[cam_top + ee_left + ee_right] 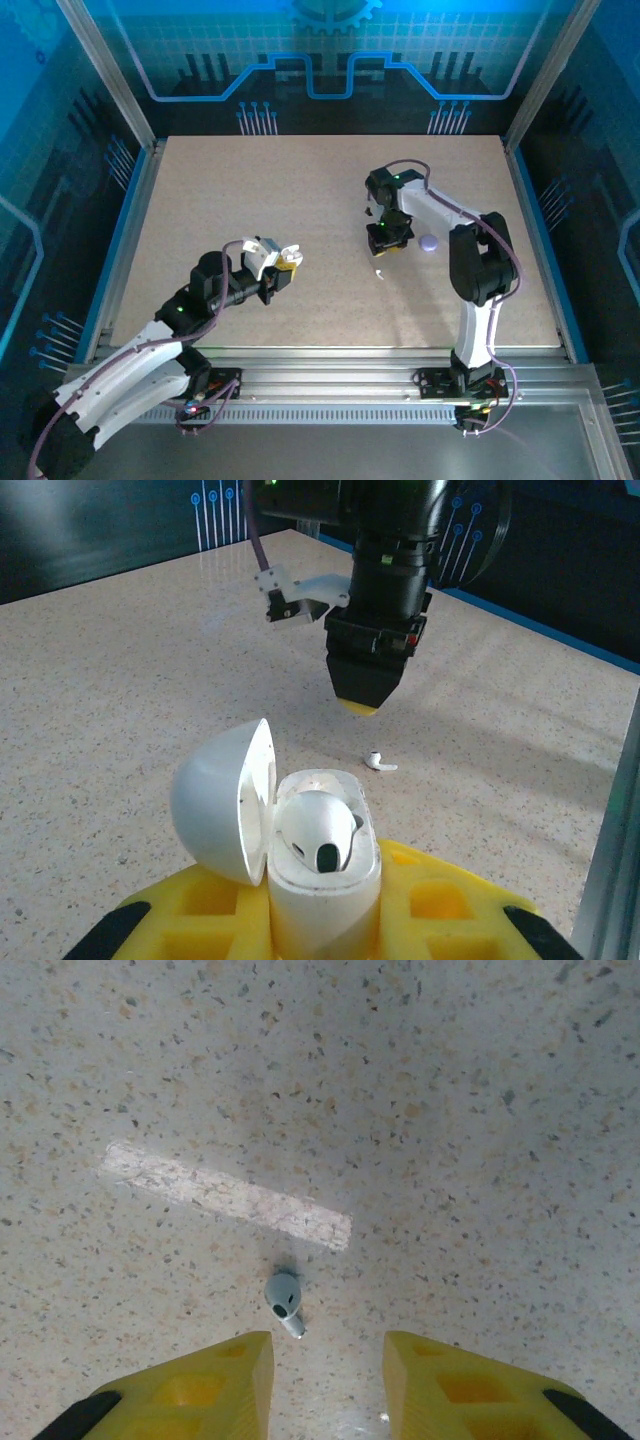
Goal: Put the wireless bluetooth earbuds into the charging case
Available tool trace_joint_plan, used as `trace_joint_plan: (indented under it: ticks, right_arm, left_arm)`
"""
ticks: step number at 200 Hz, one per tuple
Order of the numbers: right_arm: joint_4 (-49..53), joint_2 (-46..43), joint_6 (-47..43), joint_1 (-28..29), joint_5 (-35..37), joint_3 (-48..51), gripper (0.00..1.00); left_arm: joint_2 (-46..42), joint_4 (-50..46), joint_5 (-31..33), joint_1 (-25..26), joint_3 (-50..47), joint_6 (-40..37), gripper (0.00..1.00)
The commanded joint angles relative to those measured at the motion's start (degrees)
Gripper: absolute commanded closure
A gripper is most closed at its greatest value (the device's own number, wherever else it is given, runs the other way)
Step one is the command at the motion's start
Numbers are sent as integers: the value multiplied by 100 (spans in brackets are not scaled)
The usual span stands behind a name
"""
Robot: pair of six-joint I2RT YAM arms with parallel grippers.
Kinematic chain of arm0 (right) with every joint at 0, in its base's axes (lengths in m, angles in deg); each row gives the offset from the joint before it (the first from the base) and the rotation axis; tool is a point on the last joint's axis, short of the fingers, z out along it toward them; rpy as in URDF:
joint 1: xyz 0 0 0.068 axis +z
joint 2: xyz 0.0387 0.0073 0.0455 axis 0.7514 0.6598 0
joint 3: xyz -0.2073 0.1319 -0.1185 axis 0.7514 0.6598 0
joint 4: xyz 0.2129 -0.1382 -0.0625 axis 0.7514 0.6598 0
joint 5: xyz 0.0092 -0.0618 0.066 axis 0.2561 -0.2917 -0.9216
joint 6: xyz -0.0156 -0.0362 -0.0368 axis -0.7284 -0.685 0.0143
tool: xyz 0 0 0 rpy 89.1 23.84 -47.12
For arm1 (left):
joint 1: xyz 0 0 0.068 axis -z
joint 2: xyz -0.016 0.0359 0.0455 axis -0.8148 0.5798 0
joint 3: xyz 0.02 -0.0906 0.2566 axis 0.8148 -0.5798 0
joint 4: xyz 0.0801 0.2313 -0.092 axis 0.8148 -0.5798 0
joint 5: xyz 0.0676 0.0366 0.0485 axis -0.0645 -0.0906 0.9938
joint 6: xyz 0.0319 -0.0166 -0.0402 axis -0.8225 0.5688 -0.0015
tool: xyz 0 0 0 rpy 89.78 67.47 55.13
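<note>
Glossy white, the charging case [300, 880] in the left end effector [320, 920], and white the seated earbud [318, 832] too, black at its opening. Pads were bright yellow, black-cornered. Just ahead of the right end effector [325, 1380], the loose earbud [285, 1300] was white, dark-spotted, against a beige counter [450, 1110] flecked brown and grey.

Your left wrist view crops the charging case [320, 900] at its base. From above you cannot read the loose earbud [380, 272], a mere speck. The right gripper [328, 1340] shows fingers cropped below.
</note>
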Motion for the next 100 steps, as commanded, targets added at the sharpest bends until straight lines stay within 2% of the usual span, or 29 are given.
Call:
trace_joint_plan:
  ticks: [1,100]
  right_arm:
    - [238,213,-162,-31,-235,-141,65]
    - [262,761,-221,224,-234,-209,66]
  left_arm:
    - [-113,-80,-104,50,179,-149,82]
    - [-133,-80,-90,49,179,-145,82]
